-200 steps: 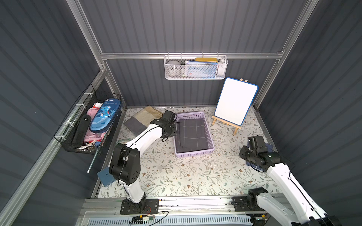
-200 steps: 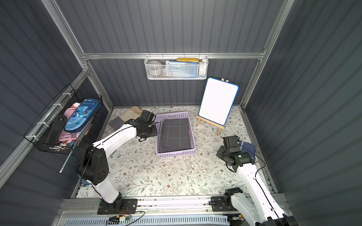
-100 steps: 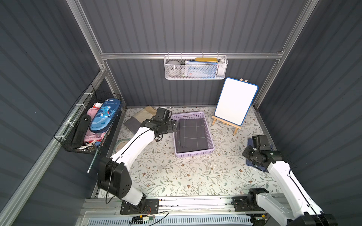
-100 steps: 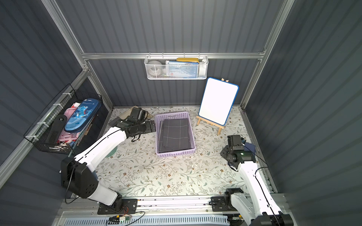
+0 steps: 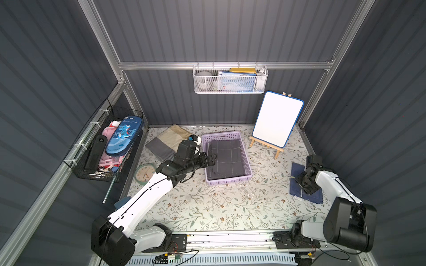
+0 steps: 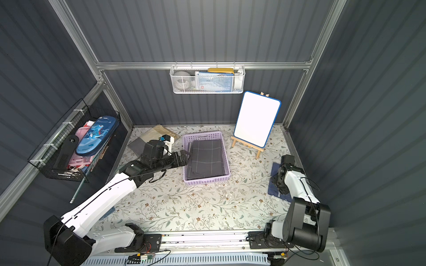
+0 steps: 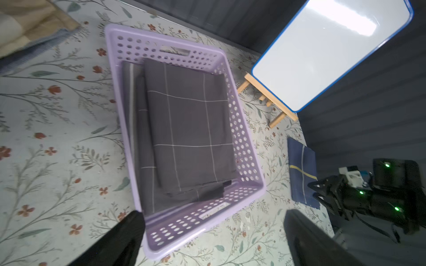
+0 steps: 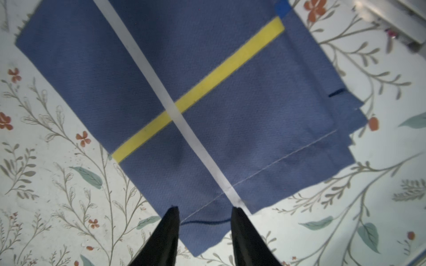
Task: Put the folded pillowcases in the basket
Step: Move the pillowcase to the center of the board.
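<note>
In the basket, pillowcase flat; left hand wide open at its rim, right hand open over blue cloth.

"Dinosaur" on the blue pencil case.

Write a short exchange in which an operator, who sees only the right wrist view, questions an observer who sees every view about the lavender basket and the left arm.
Operator: Beneath the right jaws I see only a blue striped cloth. Is anything in the basket?
Observer: Yes, a dark grey checked pillowcase lies folded inside the lavender basket.
Operator: How do the left jaws stand?
Observer: The left jaws are wide open above the basket's rim, gripping nothing.
</note>
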